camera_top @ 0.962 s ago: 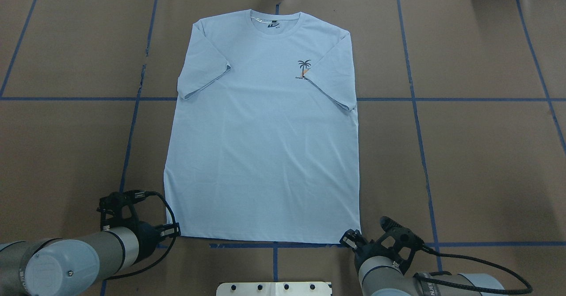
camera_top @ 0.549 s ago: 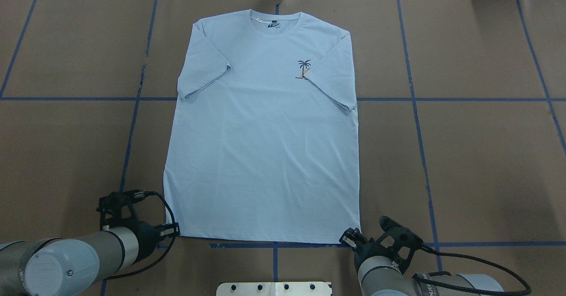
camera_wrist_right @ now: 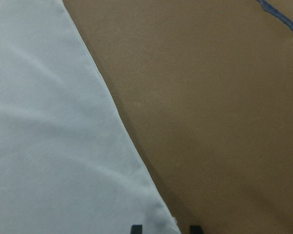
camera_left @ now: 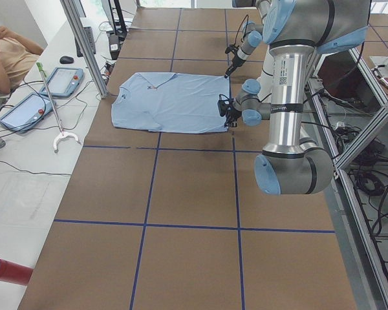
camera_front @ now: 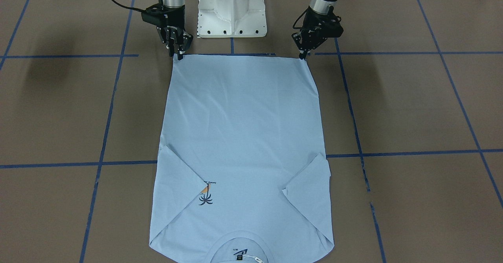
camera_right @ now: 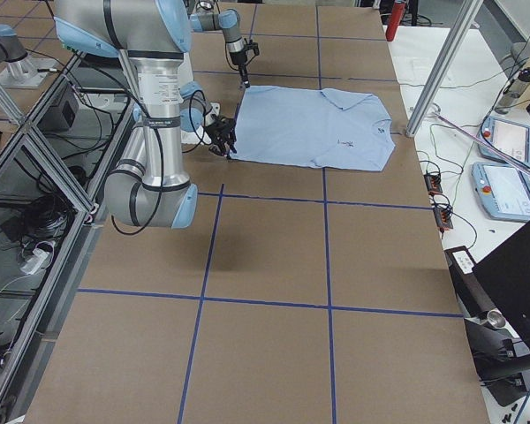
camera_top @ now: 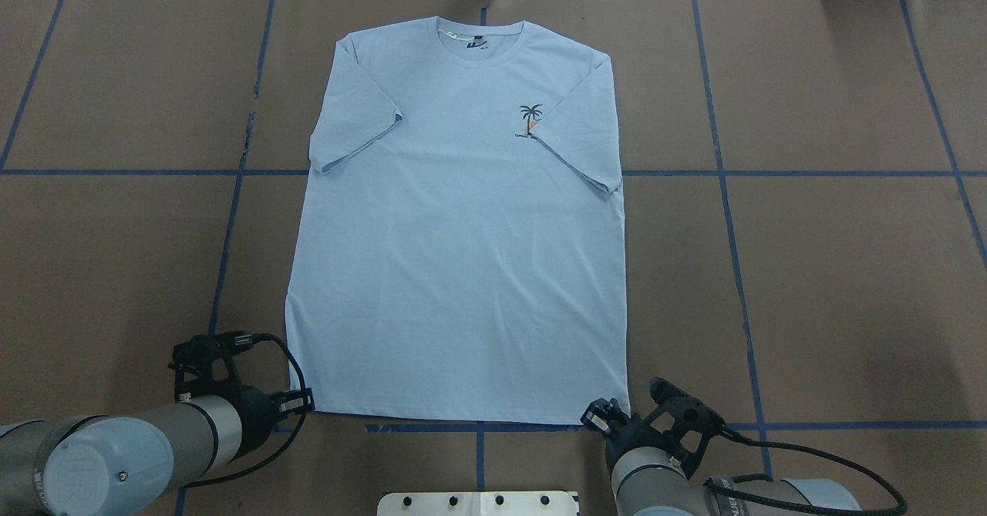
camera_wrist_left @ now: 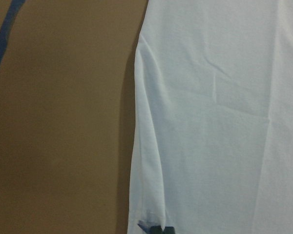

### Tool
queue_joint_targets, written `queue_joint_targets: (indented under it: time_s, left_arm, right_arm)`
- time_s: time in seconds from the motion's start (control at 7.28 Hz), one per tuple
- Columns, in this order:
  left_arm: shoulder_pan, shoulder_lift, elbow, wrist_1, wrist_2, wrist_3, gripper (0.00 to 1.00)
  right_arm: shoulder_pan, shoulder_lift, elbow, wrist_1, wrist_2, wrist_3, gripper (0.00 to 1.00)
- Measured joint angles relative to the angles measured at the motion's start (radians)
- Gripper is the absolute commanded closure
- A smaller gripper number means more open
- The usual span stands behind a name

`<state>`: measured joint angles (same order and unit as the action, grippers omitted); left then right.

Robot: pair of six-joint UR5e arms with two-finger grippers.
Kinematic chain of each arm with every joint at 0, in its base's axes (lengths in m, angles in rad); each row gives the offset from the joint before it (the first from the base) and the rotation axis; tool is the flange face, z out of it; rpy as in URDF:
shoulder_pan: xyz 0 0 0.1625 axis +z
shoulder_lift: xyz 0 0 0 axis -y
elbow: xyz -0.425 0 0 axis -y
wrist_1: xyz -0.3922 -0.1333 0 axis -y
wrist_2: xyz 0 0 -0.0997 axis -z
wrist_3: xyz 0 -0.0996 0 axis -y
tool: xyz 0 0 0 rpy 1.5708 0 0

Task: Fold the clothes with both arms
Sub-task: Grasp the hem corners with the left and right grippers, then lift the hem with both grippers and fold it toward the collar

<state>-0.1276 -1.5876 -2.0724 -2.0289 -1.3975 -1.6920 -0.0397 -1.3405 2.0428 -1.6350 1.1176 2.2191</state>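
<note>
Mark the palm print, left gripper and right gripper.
palm print [camera_top: 530, 117], overhead view, on the tree's trunk.
left gripper [camera_front: 303, 55], front-facing view, between its fingertips.
right gripper [camera_front: 177, 54], front-facing view, between its fingertips.

Pale blue T-shirt [camera_wrist_left: 215, 117] edge on brown table [camera_wrist_left: 58, 126], blue tape [camera_wrist_left: 2, 44] top-left.

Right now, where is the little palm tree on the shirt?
In the overhead view the palm tree sits on the chest of the shirt, right of centre, below the collar and right at the edge of the folded-in sleeve.
</note>
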Motion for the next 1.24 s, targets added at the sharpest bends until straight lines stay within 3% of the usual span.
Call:
queue_joint_targets:
  time_s: [0.14,0.27,0.82,0.96,1.24]
  left_arm:
    - [0.000,-0.001,0.000,0.000,0.000,0.000,1.00]
    - [0.000,-0.001,0.000,0.000,0.000,0.000,1.00]
    - [-0.002,-0.007,-0.032,0.030,-0.002,0.008,1.00]
    - [-0.014,-0.018,-0.098,0.108,-0.018,0.028,1.00]
    - [-0.043,-0.045,-0.292,0.308,-0.095,0.058,1.00]
  right_arm:
    - [0.002,0.005,-0.004,0.000,0.000,-0.003,0.78]
    - [0.005,0.004,-0.005,0.000,0.001,-0.006,1.00]
    - [0.040,0.001,0.031,-0.009,0.004,-0.025,1.00]
    - [0.060,-0.006,0.083,-0.028,0.008,-0.058,1.00]
    - [0.060,-0.019,0.278,-0.219,0.023,-0.103,1.00]
